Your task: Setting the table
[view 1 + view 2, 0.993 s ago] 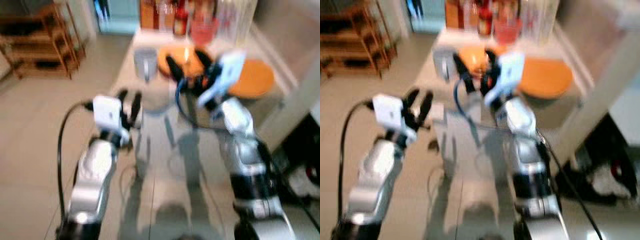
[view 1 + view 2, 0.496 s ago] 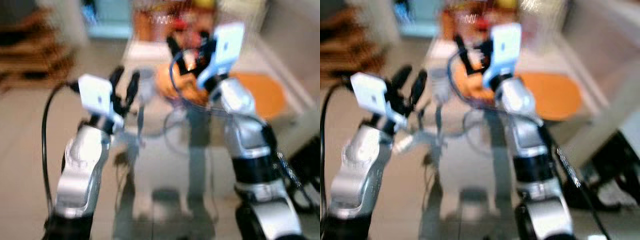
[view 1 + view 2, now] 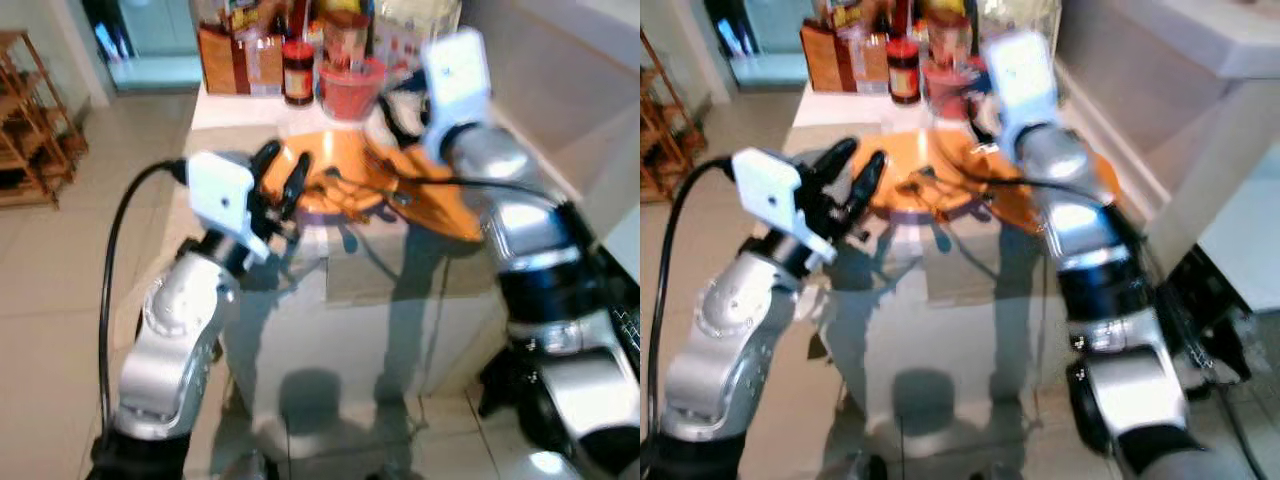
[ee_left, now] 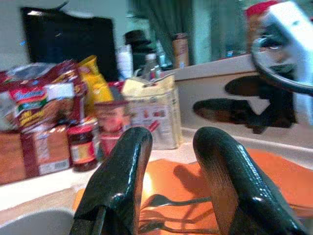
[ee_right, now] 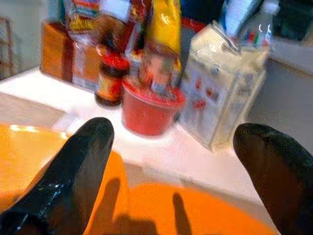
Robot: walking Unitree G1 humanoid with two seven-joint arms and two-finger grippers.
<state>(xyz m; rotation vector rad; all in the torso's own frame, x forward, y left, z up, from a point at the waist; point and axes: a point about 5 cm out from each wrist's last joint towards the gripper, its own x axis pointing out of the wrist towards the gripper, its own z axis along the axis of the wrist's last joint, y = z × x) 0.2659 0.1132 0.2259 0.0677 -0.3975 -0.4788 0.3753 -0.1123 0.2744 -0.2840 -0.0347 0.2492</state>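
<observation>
Two orange placemats (image 3: 335,165) (image 3: 445,212) lie on the pale table (image 3: 360,300), overlapping near its far end. Two forks (image 4: 176,200) rest on the nearer placemat. My left gripper (image 3: 282,160) hovers at the left edge of that mat, just short of the forks, open with nothing between its fingers (image 4: 122,171). My right gripper (image 5: 176,129) is stretched out over the far placemat toward the red cup (image 5: 149,110). Its fingers (image 5: 73,166) are spread wide and hold nothing.
Groceries crowd the table's far end: a red-lidded jar (image 3: 298,72), a white bag (image 5: 225,103), a brown box (image 3: 230,60). A wooden shelf (image 3: 30,120) stands on the tiled floor at left. A white counter wall (image 3: 1200,120) runs along the right.
The whole picture has shifted and sharpened as the camera closed in on the table. My right arm has reached further out over the placemats; the left gripper now sits at the mat's edge.
</observation>
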